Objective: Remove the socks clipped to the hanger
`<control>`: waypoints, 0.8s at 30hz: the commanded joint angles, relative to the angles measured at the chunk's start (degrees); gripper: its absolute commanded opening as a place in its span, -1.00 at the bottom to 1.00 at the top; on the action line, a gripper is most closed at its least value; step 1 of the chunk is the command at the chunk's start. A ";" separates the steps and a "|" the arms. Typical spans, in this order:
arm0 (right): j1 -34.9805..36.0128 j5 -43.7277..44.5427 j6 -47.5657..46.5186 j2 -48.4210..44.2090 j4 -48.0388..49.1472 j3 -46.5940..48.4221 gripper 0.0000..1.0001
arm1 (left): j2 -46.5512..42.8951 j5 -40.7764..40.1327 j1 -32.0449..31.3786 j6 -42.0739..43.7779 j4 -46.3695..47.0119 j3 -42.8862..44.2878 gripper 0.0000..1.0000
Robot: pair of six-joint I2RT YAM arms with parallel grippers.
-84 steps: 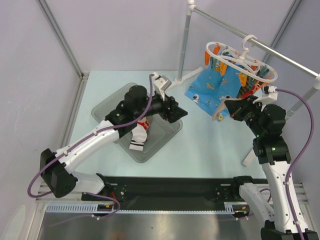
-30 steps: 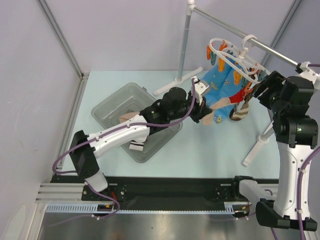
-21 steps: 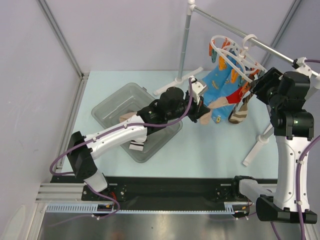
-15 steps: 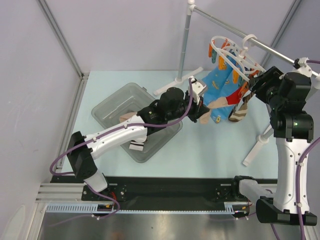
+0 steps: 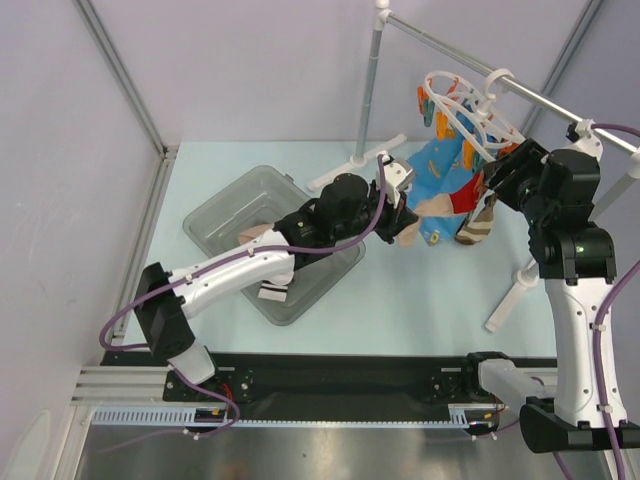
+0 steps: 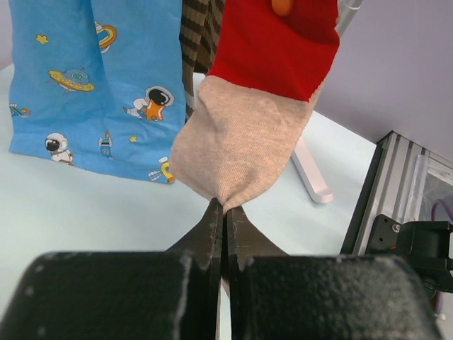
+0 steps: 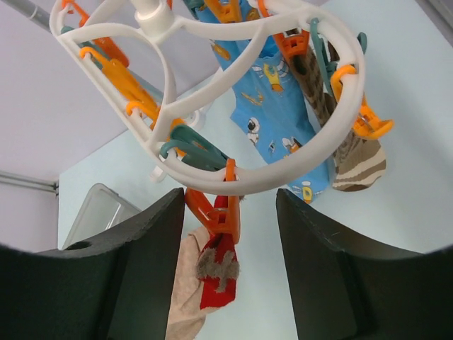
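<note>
The white hanger [image 5: 472, 112] hangs tilted from the rail. A blue printed cloth [image 5: 437, 166], a brown-striped sock [image 5: 478, 226] and a beige sock with a red patch [image 5: 446, 204] are clipped to it. My left gripper [image 5: 405, 226] is shut on the beige sock's toe [image 6: 244, 145], stretching it out from the hanger. In the right wrist view, my right gripper [image 7: 230, 205] is open just under the ring [image 7: 311, 145]. Its fingers straddle the orange clip [image 7: 225, 216] that holds the red patch [image 7: 218, 280]; the left finger touches the clip.
A clear plastic bin [image 5: 222, 204] sits left of centre under my left arm, with a white sock with a black-striped cuff [image 5: 272, 286] inside. The metal rail [image 5: 565, 112], its pole [image 5: 368, 90] and the stand's feet [image 5: 512, 292] flank the hanger.
My right arm has shifted left and closed in under the hanger ring, its jaws now part open around the orange clip. The hanger has tilted. My left gripper has closed on the beige sock.
</note>
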 commanded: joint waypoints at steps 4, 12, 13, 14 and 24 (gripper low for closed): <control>0.22 3.63 -0.97 -1.81 0.22 1.34 0.18 | 0.42 -0.42 -0.47 1.06 0.63 3.78 -1.00; 5.91 5.28 0.08 -3.13 3.74 -0.33 0.15 | 1.56 -1.47 -1.26 1.24 0.37 4.58 -1.00; 6.89 6.60 0.00 -3.04 3.65 -0.33 0.15 | 1.56 -1.73 -1.26 1.24 0.28 4.58 -1.00; 7.86 9.05 -0.09 -2.87 3.38 -0.33 0.16 | 1.39 -1.74 -1.35 1.24 0.28 4.58 -1.00; 12.00 16.54 -2.20 -1.02 1.36 0.02 0.18 | 0.51 -2.53 -1.79 1.77 -0.16 4.40 -1.00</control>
